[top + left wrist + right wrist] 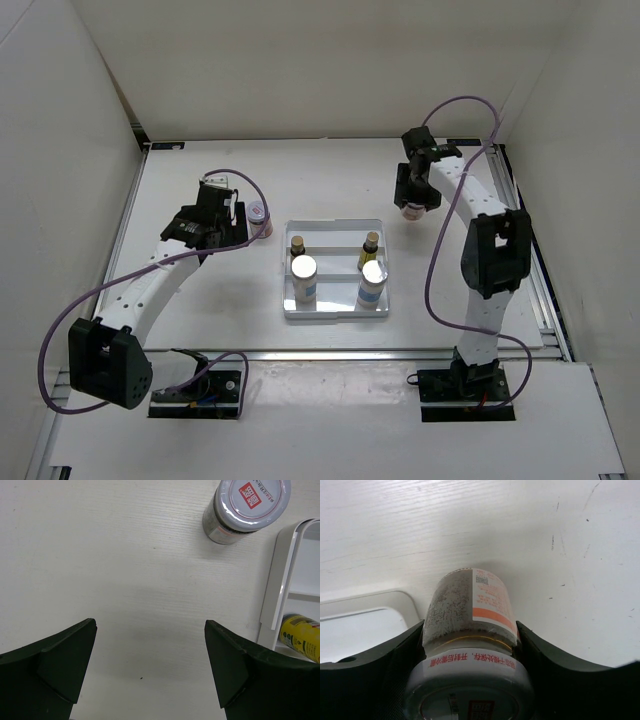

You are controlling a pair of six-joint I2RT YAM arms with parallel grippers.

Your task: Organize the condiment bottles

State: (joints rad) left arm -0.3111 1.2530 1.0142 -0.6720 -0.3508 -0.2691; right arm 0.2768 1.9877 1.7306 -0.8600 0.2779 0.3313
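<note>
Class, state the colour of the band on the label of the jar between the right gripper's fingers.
Orange band on the jar; clearest in the right wrist view.

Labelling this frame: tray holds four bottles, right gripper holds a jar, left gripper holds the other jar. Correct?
One error: the left gripper holds nothing. The left wrist view shows it open over the table, the other jar standing free ahead of it. The tray does hold four bottles, and the right gripper does hold a jar.

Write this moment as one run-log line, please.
right jaws: shut on jar | left jaws: open, second jar ahead | tray: four bottles inside
</note>
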